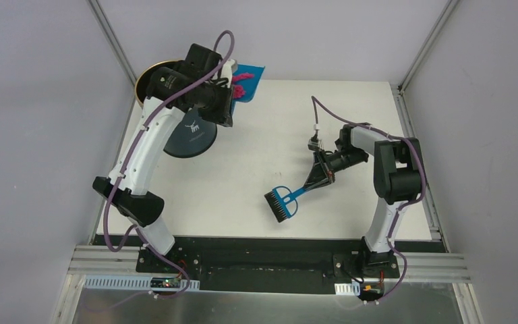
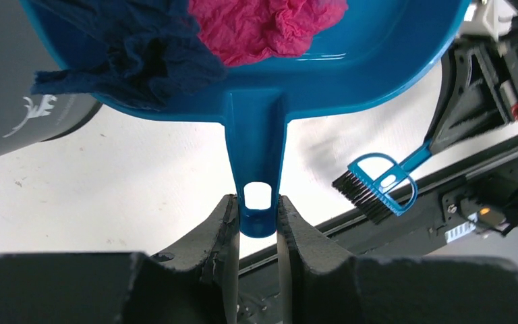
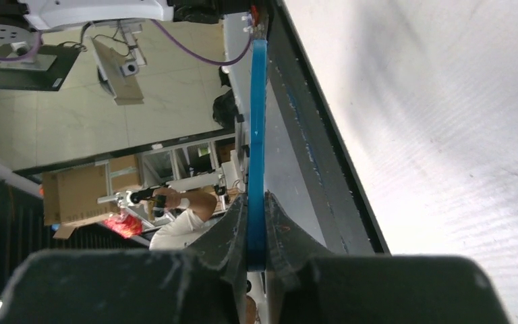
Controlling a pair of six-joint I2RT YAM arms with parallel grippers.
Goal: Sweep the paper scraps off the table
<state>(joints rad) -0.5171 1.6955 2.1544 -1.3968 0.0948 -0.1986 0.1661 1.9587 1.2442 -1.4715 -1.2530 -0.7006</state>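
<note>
Dump step, I'd say: left gripper (image 2: 258, 210) pinches the blue dustpan (image 2: 357, 74) by its handle, paper scraps (image 2: 263, 27) piled inside beside the navy bin (image 1: 190, 135), right gripper (image 3: 257, 210) clamps the hand brush (image 1: 284, 200) over the table (image 1: 256, 121), so next means tipping the pan into the bin.

Crumpled pink and dark-blue paper scraps (image 2: 263, 27) in dustpan (image 2: 378, 61), blue seemingly overhanging rim, white table (image 1: 256, 148)

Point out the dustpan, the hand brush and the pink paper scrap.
dustpan (image 2: 256, 135), left wrist view, on its handle.
hand brush (image 1: 277, 206), top view, on the black bristles.
pink paper scrap (image 2: 263, 27), left wrist view, middle of the crumple.
</note>
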